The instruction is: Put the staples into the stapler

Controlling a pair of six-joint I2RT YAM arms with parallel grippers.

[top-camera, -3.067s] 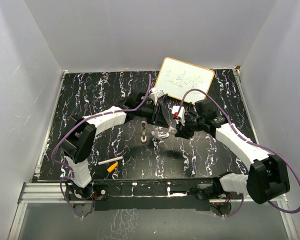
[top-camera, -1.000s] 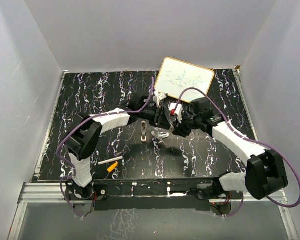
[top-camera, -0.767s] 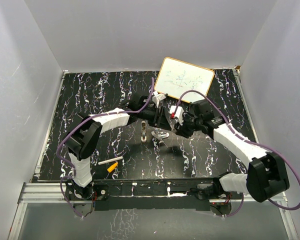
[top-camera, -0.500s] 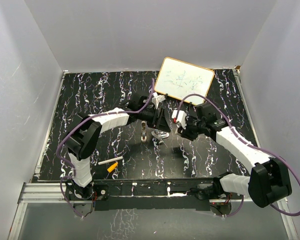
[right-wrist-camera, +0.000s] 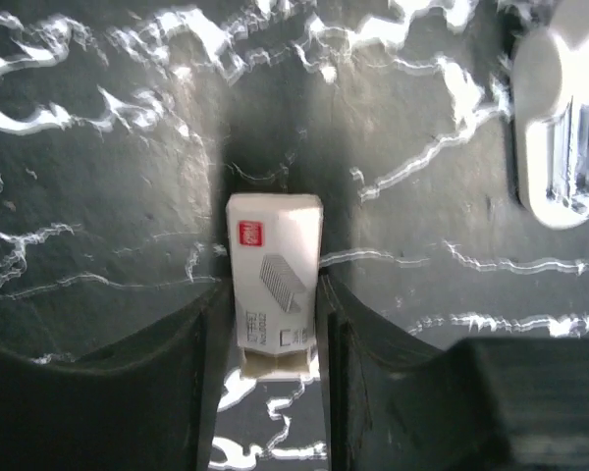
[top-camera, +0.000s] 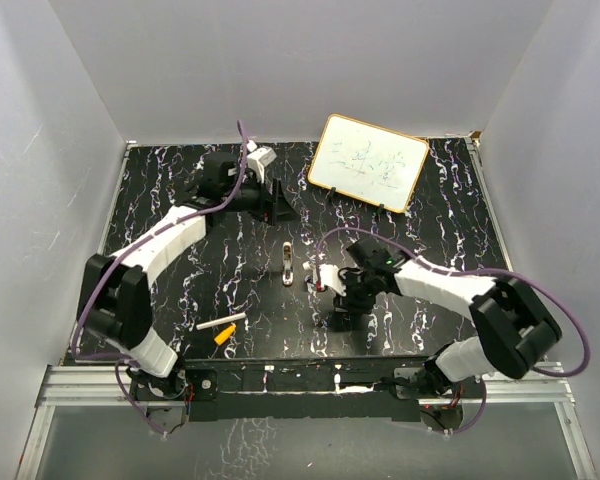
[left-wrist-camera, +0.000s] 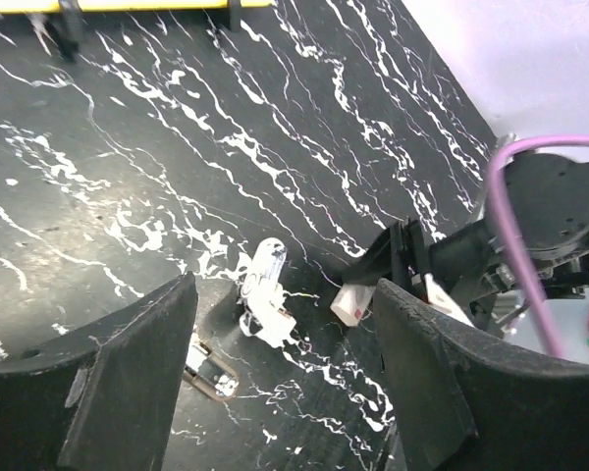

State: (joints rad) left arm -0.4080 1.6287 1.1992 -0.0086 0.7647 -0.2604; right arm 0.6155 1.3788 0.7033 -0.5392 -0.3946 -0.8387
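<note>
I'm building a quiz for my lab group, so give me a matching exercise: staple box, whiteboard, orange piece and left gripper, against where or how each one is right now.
Things:
1. staple box
2. whiteboard
3. orange piece
4. left gripper

Places or states:
A. open, holding nothing
B. lying beside the white stick
C. clamped between the fingers of the right gripper
D. at the far right of the table

Pairs: 1-C, 2-D, 3-B, 4-A

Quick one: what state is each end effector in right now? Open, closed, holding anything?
Left end effector: open, holding nothing.
Right end effector: closed on the staple box.
</note>
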